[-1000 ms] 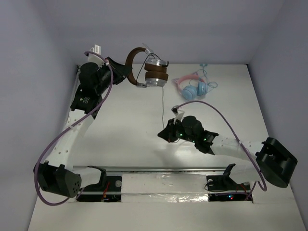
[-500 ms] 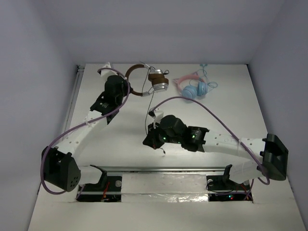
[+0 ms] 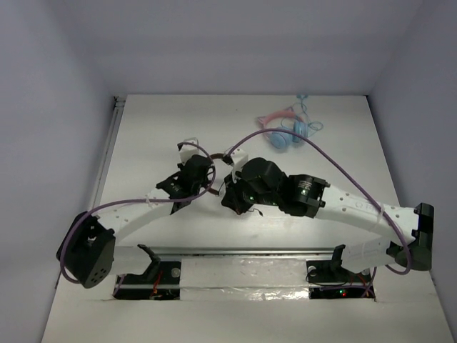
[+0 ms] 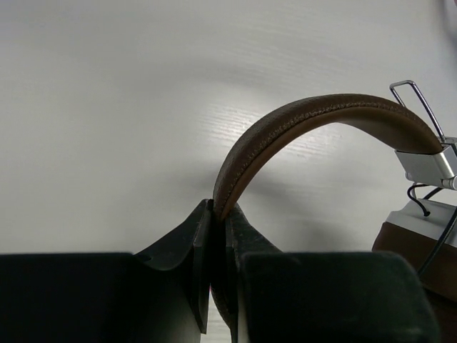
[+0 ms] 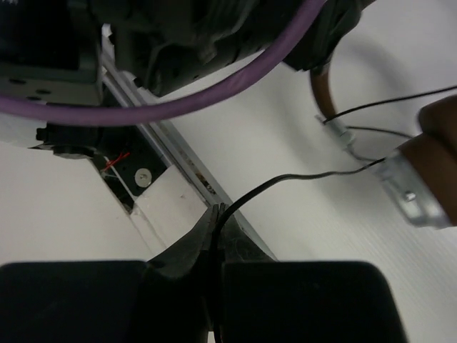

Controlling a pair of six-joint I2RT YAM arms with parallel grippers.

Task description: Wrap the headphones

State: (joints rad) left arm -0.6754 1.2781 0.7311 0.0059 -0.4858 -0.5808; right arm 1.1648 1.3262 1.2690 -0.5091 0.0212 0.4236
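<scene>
Item under inspection: the headphones (image 4: 314, 114). The brown headband (image 4: 257, 146) is padded, with a stitched seam along its edge, and arches up to the right in the left wrist view. At its right end sit a silver bracket (image 4: 428, 166) and a thin wire slider loop. A brown earcup (image 4: 410, 246) hangs below, cut off by the frame edge. The right wrist view shows the silver rim of an earcup (image 5: 403, 189) with brown padding above it. The thin dark cable (image 5: 285, 179) runs from that earcup across the white counter (image 3: 157, 136).

Location: near the middle of the counter in the top view, between the two wrists and largely hidden by them. Only a brown arc shows there. Whether the earcups rest on the counter cannot be told.

Left pincer (image 4: 218, 214): closed narrow on the left end of the headband, which rises from between its jaws.

Right pincer (image 5: 214, 214): jaws drawn nearly together, pinching the cable, which leaves the tips and curves up to the right towards the earcup.

Surroundings: a purple hose (image 5: 214, 78) crosses the top of the right wrist view. Pink-and-blue headphones (image 3: 289, 128) lie at the far right of the counter, well apart from both pincers.
</scene>
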